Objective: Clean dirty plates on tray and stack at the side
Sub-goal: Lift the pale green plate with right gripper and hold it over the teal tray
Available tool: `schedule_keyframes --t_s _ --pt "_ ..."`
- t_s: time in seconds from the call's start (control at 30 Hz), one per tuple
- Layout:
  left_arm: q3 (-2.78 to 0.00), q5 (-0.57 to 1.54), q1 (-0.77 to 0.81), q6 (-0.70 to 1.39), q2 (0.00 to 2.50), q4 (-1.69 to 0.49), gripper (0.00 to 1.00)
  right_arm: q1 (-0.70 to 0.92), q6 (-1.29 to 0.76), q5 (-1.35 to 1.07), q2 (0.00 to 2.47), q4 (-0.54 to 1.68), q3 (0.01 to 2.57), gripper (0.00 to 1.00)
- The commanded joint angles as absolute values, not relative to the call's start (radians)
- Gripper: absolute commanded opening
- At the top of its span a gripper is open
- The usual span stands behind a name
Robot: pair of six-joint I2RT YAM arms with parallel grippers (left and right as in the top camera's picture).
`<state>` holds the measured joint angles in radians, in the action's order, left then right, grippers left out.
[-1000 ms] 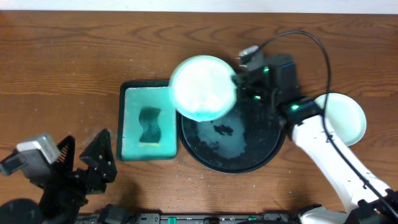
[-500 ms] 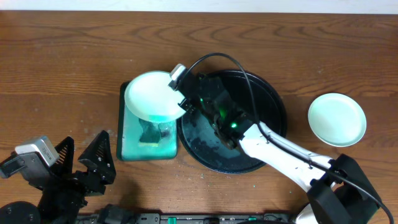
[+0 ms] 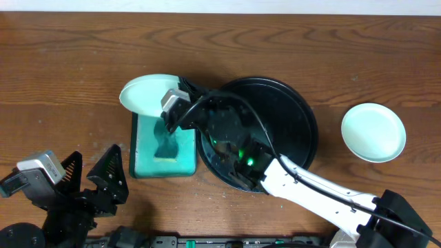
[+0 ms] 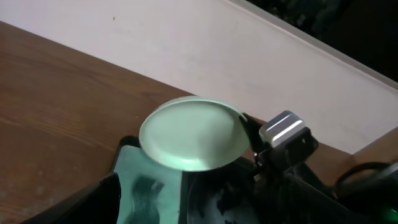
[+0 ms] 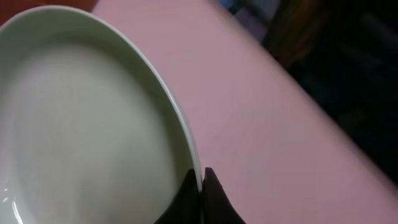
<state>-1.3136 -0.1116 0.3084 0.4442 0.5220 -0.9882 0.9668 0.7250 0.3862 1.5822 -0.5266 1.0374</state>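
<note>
My right gripper (image 3: 176,107) is shut on the rim of a pale mint plate (image 3: 146,96) and holds it tilted above the far end of a green sponge tray (image 3: 142,155). The right wrist view shows the fingertips (image 5: 200,182) pinching the plate's rim (image 5: 81,124). The plate also shows in the left wrist view (image 4: 189,132). The black tray (image 3: 289,117) lies at centre with wet smears and no plate visible on it. A second plate (image 3: 373,132) sits on the table at the right. A third plate is not in view. My left gripper (image 3: 93,173) is open and empty at the front left.
A dark teal sponge (image 3: 164,141) lies in the green sponge tray, which touches the black tray's left edge. My right arm (image 3: 310,189) and its cable cross over the black tray. Bare wooden table (image 3: 62,83) lies to the left and along the back.
My right arm has swung left with the plate, from above the black tray's left rim to over the far end of the green sponge tray. The left arm has not moved.
</note>
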Motion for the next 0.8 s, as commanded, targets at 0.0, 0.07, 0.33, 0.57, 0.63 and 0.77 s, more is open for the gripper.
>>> schedule_keyframes --t_s 0.0,0.07,0.33,0.57,0.63,0.77 --pt "-1.32 -0.124 0.303 0.442 0.519 -0.987 0.81 1.004 0.893 0.465 1.557 -0.589 1.047 0.01" --pt "-1.32 -0.124 0.303 0.442 0.519 -0.987 0.81 1.022 0.947 0.491 1.557 -0.65 1.047 0.01" --pt "-1.32 -0.124 0.303 0.442 0.519 -0.987 0.81 1.036 0.982 0.501 1.555 -0.702 1.047 0.01" --pt "-1.32 -0.124 0.303 0.442 0.519 -0.987 0.81 1.036 0.982 0.505 1.555 -0.704 1.047 0.01" --pt "-1.32 -0.124 0.303 0.442 0.519 -0.987 0.81 1.036 0.982 0.505 1.555 -0.704 1.047 0.01" --pt "-1.32 -0.124 0.303 0.442 0.519 -0.987 0.81 1.036 0.982 0.505 1.555 -0.704 1.047 0.01"
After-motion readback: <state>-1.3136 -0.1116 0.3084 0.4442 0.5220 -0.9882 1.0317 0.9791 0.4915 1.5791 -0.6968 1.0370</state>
